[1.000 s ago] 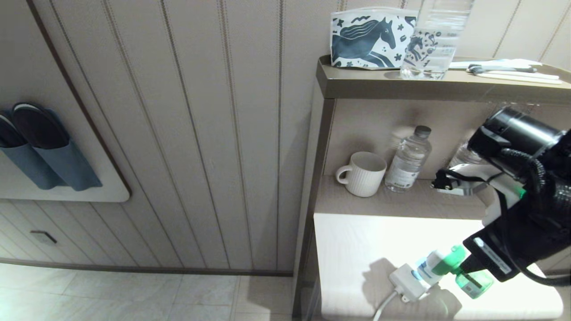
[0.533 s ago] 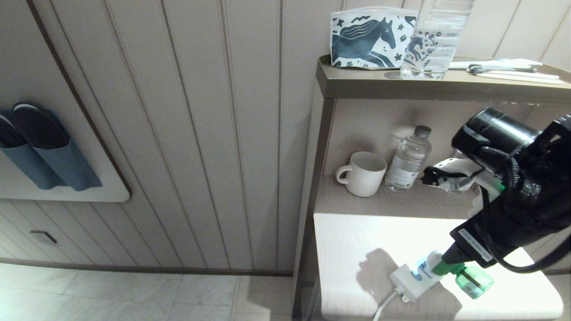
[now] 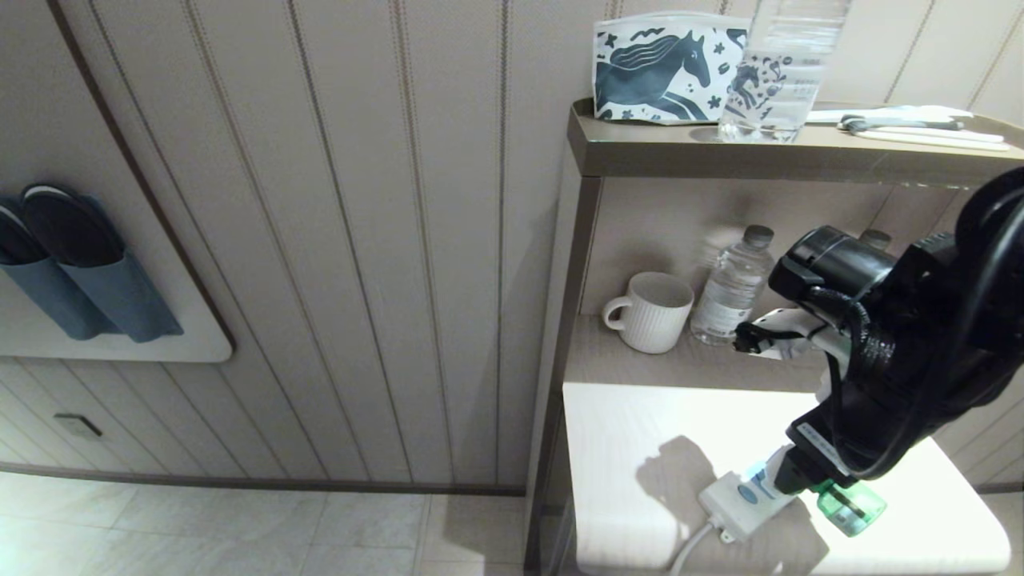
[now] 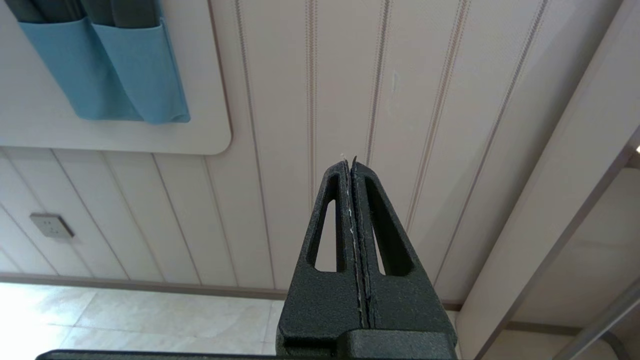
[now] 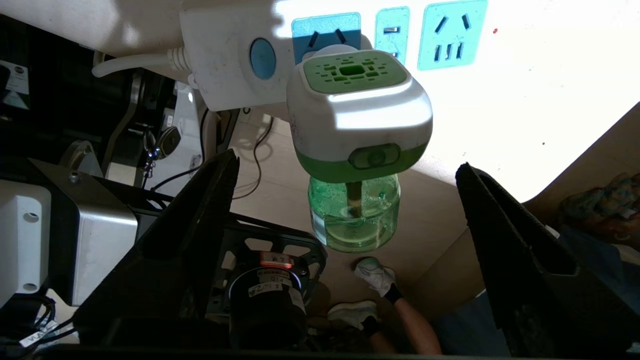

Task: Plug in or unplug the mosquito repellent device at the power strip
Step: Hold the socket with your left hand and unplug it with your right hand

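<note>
the mosquito repellent device sits plugged into the end socket of the power strip, next to its blue button, its green bottle hanging out past the strip, apparently beyond the counter front edge. the strip lies at that front edge with its cord dropping off the side, which leaves the bottle room to overhang. the right pincer is spread wide either side of the device without touching it, so the plug-in looks done and the grip let go. the left pincer is pressed together, parked facing the panelled wall.
</note>
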Controlling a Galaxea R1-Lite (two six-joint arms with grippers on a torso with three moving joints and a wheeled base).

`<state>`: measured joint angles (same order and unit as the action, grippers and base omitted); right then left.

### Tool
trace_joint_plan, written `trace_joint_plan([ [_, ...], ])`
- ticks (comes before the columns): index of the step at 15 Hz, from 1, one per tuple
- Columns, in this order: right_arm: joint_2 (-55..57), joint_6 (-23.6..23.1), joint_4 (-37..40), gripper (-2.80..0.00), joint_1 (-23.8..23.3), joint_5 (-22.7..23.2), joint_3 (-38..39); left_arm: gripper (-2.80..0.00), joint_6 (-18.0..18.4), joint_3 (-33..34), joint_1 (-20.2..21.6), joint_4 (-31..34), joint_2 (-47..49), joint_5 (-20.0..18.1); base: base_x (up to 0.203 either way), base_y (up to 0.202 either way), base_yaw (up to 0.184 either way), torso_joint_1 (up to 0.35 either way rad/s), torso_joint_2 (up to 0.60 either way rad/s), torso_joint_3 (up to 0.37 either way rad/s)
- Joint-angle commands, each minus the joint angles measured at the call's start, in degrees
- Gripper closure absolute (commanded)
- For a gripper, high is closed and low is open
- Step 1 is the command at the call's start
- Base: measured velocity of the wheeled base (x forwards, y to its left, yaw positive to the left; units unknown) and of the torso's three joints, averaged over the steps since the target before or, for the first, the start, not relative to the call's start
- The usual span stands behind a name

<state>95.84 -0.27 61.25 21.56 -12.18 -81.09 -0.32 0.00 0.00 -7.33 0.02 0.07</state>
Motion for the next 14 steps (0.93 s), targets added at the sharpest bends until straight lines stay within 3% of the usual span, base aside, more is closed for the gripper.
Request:
trace_joint_plan([
  [1, 0.5, -0.5, 0.3, -2.8, -0.5, 0.0, 0.4, 0.0, 0.0, 0.0, 0.0, -0.1, 0.0, 0.0, 0.0, 0.0, 0.0, 0.0, 0.0, 0.0],
  [14, 0.8, -3.2, -0.4, -2.8, -4.2, 1.9, 5.7, 0.0, -0.1, 0.0, 0.0, 1.1, 0.0, -0.2, 0.0, 0.0, 0.0, 0.0, 0.0, 0.0],
])
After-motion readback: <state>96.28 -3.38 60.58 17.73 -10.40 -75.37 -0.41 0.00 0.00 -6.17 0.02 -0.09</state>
